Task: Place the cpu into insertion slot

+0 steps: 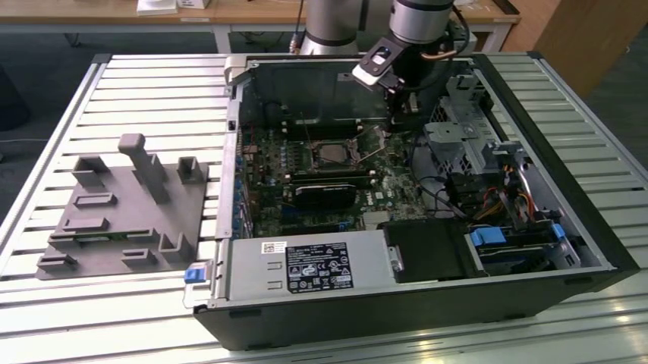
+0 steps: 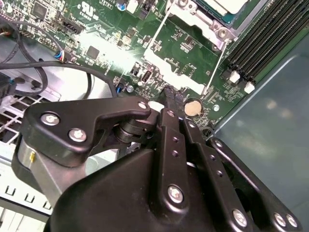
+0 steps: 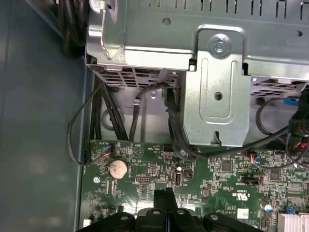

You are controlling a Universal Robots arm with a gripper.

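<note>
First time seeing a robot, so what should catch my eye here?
A black computer case lies open on a slatted metal table, its green circuit board bared. The robot's black gripper hangs inside it, fingers shut, to the exterior view's right of the square dark-framed insertion slot.

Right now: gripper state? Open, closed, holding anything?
Gripper: closed, holding nothing, above the motherboard. The cpu lies in the insertion slot.
</note>
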